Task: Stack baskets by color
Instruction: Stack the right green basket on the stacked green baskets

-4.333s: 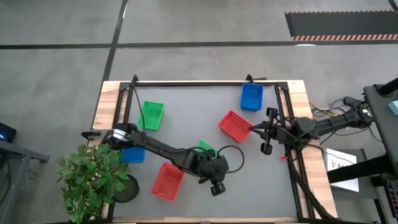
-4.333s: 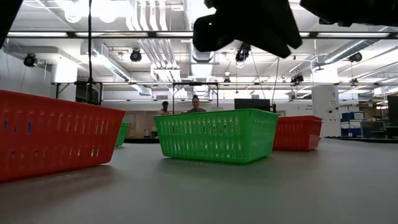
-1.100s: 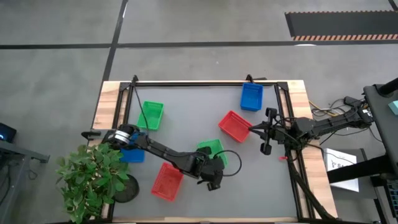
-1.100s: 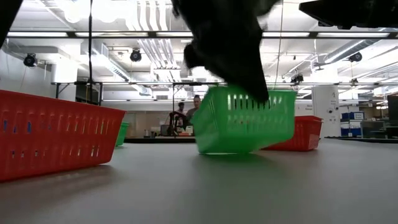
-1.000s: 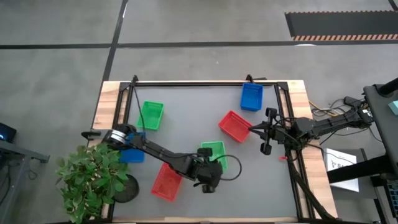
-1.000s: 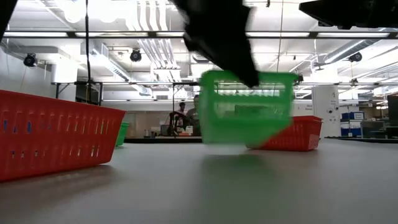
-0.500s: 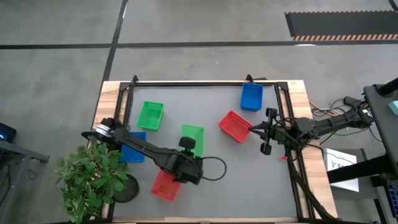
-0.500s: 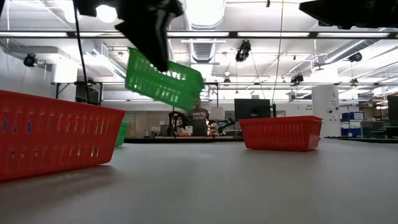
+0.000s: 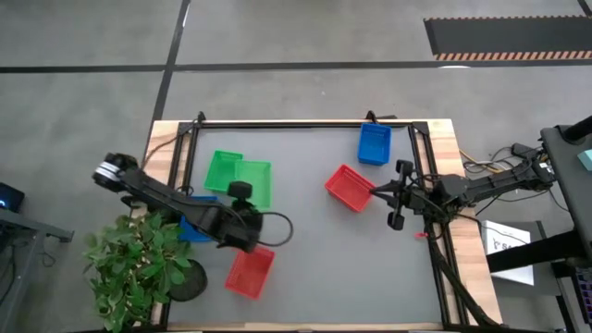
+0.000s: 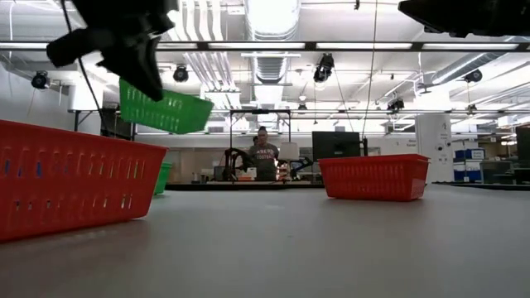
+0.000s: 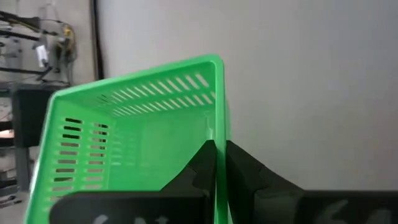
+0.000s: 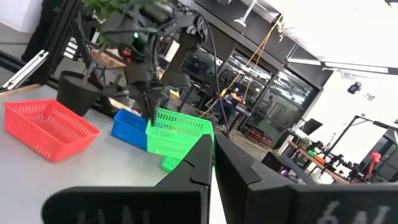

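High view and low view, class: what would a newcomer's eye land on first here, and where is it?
First, the green basket hanging in the air, tilted, pinched by its rim in the left tool near the table's left side, beside another green basket resting there. Next, the big red basket close to the low camera, and the right tool waiting shut at the right edge.

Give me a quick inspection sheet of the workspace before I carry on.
Surface: grey table, wood-edged.
Job's things: carried green basket in the air beside second green basket; two blue baskets; two red baskets.
Clutter: nothing seen.
Grippers: left gripper shut on carried basket's rim; right gripper shut, empty, at right edge.
Cables: cable loop on left arm.
Surroundings: potted plant; person beyond.
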{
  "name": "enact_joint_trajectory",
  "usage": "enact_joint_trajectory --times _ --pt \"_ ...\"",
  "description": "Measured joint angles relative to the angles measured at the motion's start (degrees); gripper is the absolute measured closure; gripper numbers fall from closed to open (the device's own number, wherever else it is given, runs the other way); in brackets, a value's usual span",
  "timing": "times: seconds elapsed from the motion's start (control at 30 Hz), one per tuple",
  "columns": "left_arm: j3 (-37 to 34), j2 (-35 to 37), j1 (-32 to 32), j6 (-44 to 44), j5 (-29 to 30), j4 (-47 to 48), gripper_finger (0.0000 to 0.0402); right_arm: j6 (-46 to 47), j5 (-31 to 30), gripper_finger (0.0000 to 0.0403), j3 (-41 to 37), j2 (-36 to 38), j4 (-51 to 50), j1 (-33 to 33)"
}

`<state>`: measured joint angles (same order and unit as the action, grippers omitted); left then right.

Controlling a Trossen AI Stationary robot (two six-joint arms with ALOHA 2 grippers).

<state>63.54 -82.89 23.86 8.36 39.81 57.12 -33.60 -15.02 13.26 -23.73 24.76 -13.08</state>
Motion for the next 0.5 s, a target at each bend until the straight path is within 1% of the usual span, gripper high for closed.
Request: enact_joint_trajectory --times 0.23,0.33,0.5 --pt "-12.51 10.67 -1.02 0.23 1.23 -5.91 0.0401 0.59 0.02 0.0394 0.15 -0.07 0.04 0.00" --pt "-15.77 13.59 -1.40 0.30 2.57 -6.25 0.0401 0.59 0.02 0.0394 0.15 -0.07 0.01 0.00" --pt "-19.48 17.88 -1.42 0.26 2.80 -5.23 0.0402 0.57 0.02 0.0394 0.15 -0.07 0.01 0.00"
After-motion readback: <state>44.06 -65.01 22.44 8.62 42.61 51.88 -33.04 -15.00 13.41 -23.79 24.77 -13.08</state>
